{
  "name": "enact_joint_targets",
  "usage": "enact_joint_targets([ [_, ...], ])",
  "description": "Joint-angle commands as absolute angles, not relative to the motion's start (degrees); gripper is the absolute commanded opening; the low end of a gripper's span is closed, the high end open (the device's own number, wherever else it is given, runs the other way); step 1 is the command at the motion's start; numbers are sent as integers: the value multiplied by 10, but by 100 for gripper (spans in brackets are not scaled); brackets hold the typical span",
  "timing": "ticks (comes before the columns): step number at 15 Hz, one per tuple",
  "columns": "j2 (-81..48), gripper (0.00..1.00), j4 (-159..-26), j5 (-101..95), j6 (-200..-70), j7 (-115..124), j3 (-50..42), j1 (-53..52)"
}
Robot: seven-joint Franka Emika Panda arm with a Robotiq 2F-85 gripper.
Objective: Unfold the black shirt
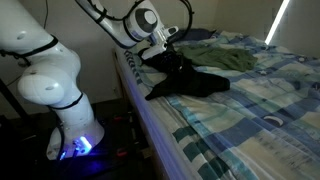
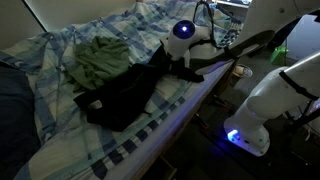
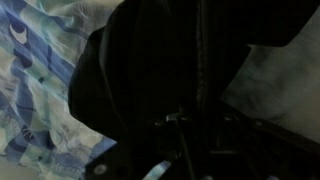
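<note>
Shirt [image 1: 190,80]: black cloth, matt, soft, lying in limp folds. No sheen in either exterior view. The wrist view is too dark to show the weave.
Green garment [image 1: 225,60]: olive cloth, matt, crumpled.
Sheet [image 1: 250,115]: blue-and-white plaid cloth, matt, lightly creased.
Arm [image 1: 45,75]: white shell, smooth and glossy, looks like plastic, catches highlights. Dark bands at the joints look duller.

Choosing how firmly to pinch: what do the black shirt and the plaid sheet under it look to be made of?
Black shirt: soft, matte cloth, possibly cotton-like. It lies limp in rumpled folds with no shine. Plaid bedsheet: thin, matte fabric in blue-and-white checks. It shows shallow wrinkles and lies mostly flat. The exact fibres of either cannot be told from here.
</note>
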State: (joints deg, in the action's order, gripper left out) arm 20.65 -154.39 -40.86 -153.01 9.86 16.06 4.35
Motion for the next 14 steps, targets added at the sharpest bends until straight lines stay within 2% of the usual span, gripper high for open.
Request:
enact_joint_targets([
  [1, 206, 0, -1525, -424, -1539, 130, 168, 54],
  [14, 190, 1, -1435, -502, -1590, 241, 168, 103],
])
